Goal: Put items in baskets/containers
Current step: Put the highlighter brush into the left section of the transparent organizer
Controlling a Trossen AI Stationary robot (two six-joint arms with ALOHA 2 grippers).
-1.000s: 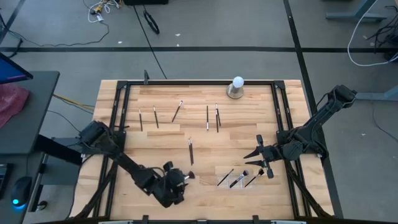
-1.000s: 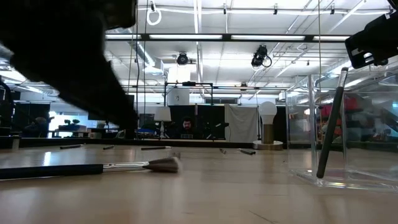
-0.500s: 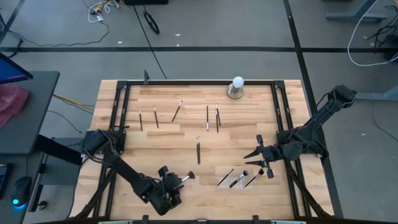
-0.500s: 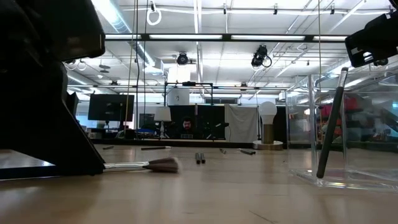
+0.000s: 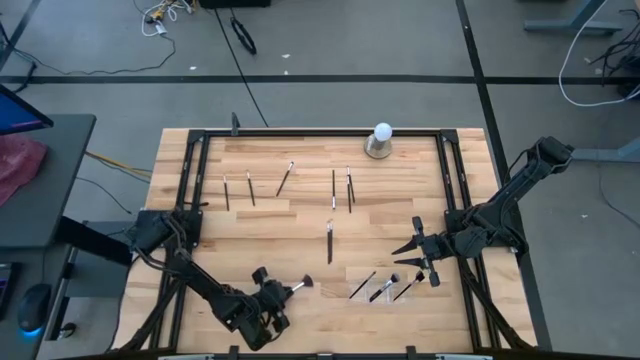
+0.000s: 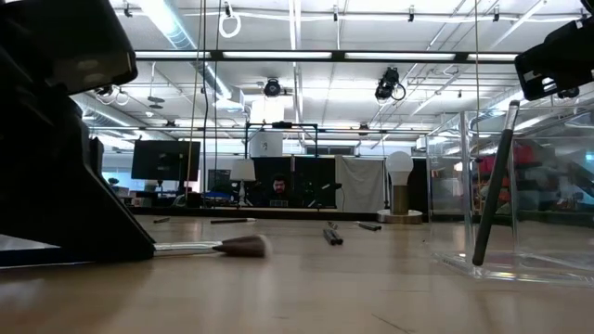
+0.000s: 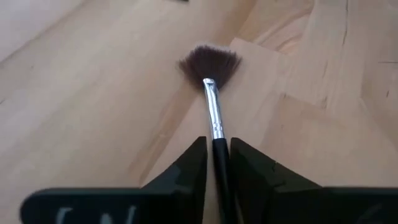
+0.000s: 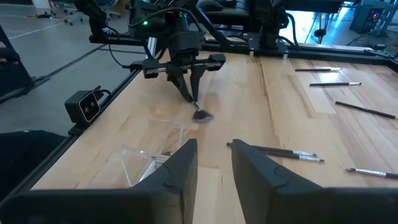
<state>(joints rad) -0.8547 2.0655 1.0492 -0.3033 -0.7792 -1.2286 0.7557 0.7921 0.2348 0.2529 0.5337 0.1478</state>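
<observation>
One fan brush (image 7: pixel 210 68) lies flat on the table (image 5: pixel 270 205) near its front edge, just left of the clear tray (image 5: pixel 385 283), and my left claw (image 7: pixel 216 163) is closing its two fingers around the thin dark handle from either side, low enough to lift it without touching the bristles. Its silvery ferrule runs into a splayed reddish-brown fan. Three brushes already lean inside the tray, several more lie scattered farther back. My right claw (image 5: pixel 417 250) waits beside the tray, fingers apart and holding nothing.
</observation>
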